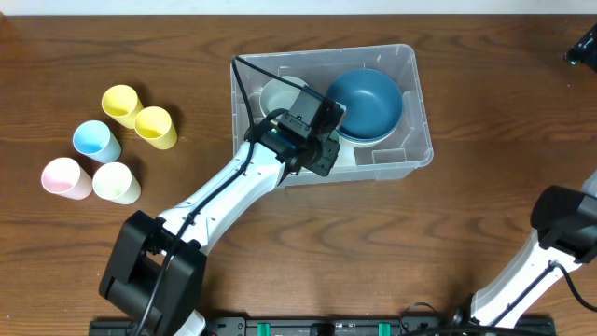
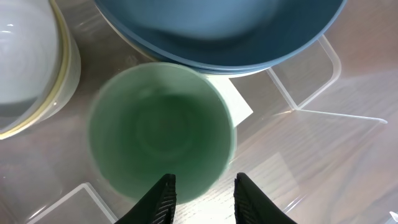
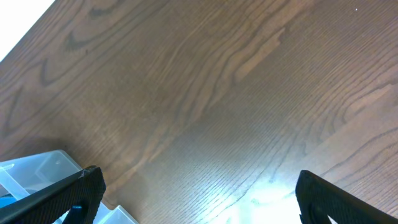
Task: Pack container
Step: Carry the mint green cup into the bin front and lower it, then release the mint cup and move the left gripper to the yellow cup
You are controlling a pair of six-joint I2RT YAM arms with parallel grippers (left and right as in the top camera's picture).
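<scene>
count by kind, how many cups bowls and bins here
cups: 6 (yellow cup, second yellow cup, blue cup, pink cup, cream cup, green cup)
bowls: 2 (blue bowl, white bowl), any nested under blue unclear
container: 1
total: 9

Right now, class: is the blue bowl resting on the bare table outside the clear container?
No, the blue bowl sits inside the container, beside a white bowl.

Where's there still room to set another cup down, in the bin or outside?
Inside the container, only the near-right and near-left corners are bare, the former bordered by green cup and blue bowl; the white bowl crowds the far left. Bare table lies right of it.
</scene>
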